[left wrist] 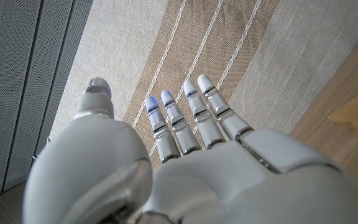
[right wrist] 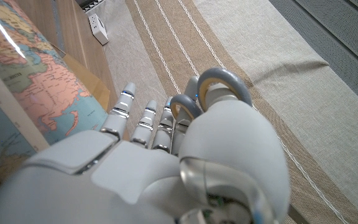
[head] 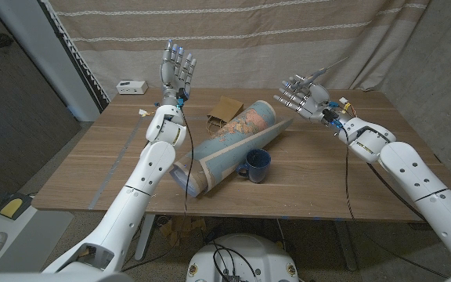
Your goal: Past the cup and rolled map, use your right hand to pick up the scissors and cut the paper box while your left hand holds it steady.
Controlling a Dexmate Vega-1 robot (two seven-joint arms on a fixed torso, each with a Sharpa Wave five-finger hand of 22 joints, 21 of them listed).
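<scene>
One map [head: 229, 145], one cup [head: 255, 164] and one box [head: 224, 110] are lying mid-table. The right hand [head: 304, 95] is gripping one pair of scissors [head: 326, 70] at two o'clock; the left hand [head: 177, 69] is hovering at eleven, fingers apart, empty.

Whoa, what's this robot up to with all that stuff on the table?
It is about to cut a paper box with scissors. Its right hand holds the scissors up in the air, blades pointing away. Its left hand is raised, fingers apart, holding nothing. The box sits untouched at the table's far side, behind a rolled map and a blue cup.
</scene>
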